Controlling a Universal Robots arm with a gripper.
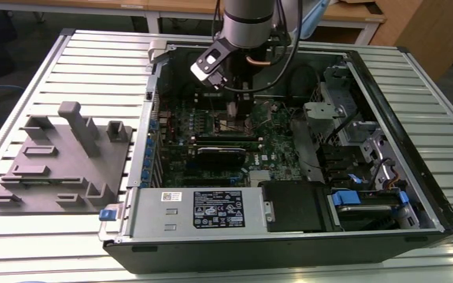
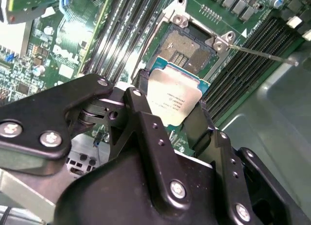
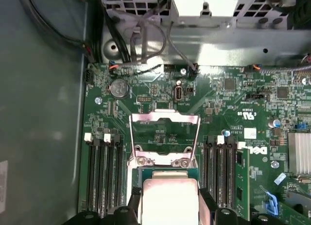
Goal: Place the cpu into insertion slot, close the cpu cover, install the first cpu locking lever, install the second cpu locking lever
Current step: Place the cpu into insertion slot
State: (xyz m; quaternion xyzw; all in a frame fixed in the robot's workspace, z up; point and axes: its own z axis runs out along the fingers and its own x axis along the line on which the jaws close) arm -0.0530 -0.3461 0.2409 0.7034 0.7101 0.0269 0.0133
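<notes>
My gripper (image 2: 170,102) is shut on the cpu (image 2: 172,99), a square chip with a silver top, pinched at two opposite edges by the black fingers (image 2: 140,84). The cpu (image 3: 169,198) hangs just above the green motherboard, beside the open insertion slot (image 2: 186,47), whose dark pin field lies bare. The cpu cover (image 3: 165,118), a silvery frame with a square window, stands flipped open beyond the socket. In the exterior view the gripper (image 1: 238,111) reaches down into the open computer case over the board's middle.
A thin metal locking lever (image 2: 265,55) sticks out beside the socket. Black memory slots (image 3: 104,174) flank it on both sides. A black card (image 1: 222,154), the power supply (image 1: 203,209) and a drive cage (image 1: 344,127) crowd the case. A grey fixture (image 1: 61,159) lies on the table at the exterior view's left.
</notes>
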